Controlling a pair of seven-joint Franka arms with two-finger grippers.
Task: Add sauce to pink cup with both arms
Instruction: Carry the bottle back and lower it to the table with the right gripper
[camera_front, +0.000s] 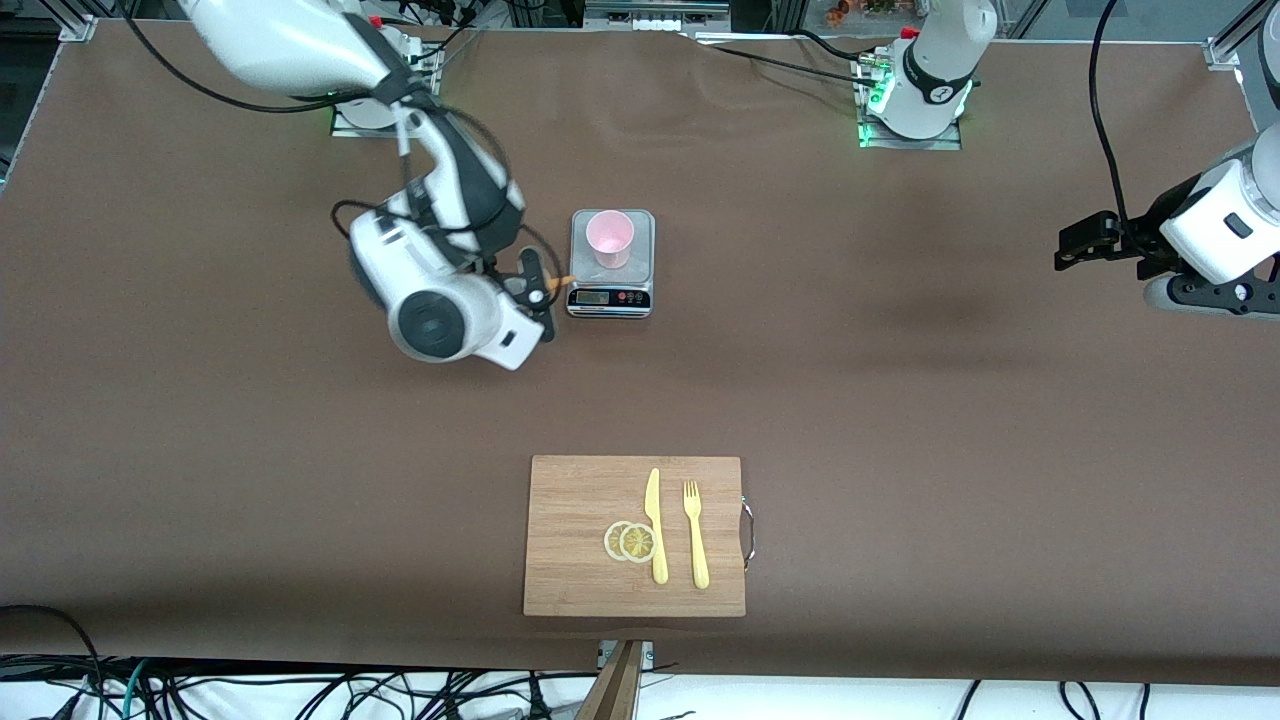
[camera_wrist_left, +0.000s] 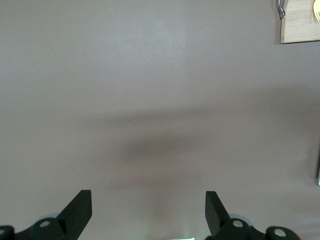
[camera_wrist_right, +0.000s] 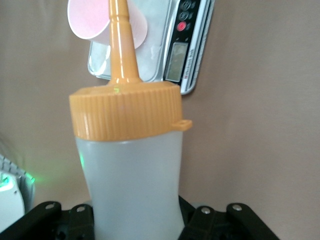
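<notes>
The pink cup (camera_front: 609, 238) stands upright on a grey scale (camera_front: 641, 226). My right gripper (camera_front: 538, 288) is beside the scale, toward the right arm's end of the table, shut on the sauce bottle. In the front view only the bottle's orange nozzle tip (camera_front: 566, 282) shows, close to the scale's edge. In the right wrist view the frosted bottle (camera_wrist_right: 134, 185) with its orange cap (camera_wrist_right: 125, 112) sits in the gripper (camera_wrist_right: 135, 222), its nozzle pointing toward the cup (camera_wrist_right: 85, 22) and scale (camera_wrist_right: 180, 55). My left gripper (camera_front: 1072, 245) waits, open and empty (camera_wrist_left: 149, 200), above bare table at the left arm's end.
A wooden cutting board (camera_front: 580, 500) lies near the front edge with a yellow knife (camera_front: 655, 525), a yellow fork (camera_front: 695, 535) and two lemon slices (camera_front: 630, 541) on it. Its corner shows in the left wrist view (camera_wrist_left: 300, 25). Brown table spreads between the scale and the board.
</notes>
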